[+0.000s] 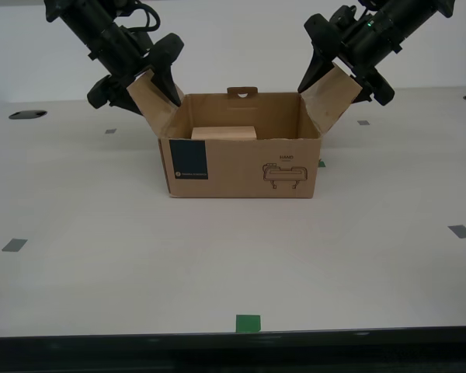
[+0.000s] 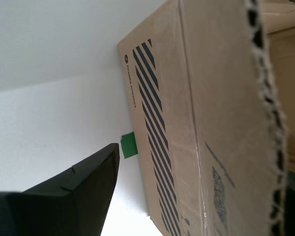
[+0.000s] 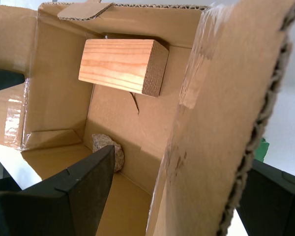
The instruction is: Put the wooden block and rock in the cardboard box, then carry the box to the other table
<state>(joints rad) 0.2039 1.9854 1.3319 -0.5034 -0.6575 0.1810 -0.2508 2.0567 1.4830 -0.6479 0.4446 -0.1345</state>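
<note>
Loaded and waiting for the lift: the cardboard box point(image 1: 241, 167) sits in the middle of the table point(image 1: 217, 264), an arm at each end.

On the exterior view's left, my first gripper point(image 1: 140, 93) straddles the left flap point(image 1: 151, 97). Its jaws are spread, one inside the box and one outside, and the first wrist view shows a gap between the inner finger and the card.

Inside, the wooden block point(image 1: 224, 134) leans against the left wall, tilted and off the floor at one end. The rock point(image 3: 108, 147) lies on the floor just below it.

On the right, my second gripper point(image 1: 335, 89) stands likewise astride the right flap point(image 1: 330, 97), jaws apart, with a scrap of green tape point(image 1: 321, 163) on the table beside that wall.

The risks lie in the carry:
- Thin flaps may fold or tear under the load.
- An uneven lift by the two arms would tip the box, sending the leaning block sliding onto the rock.
- A jaw closing off-centre could slip from the card.

The other table is not in view.
</note>
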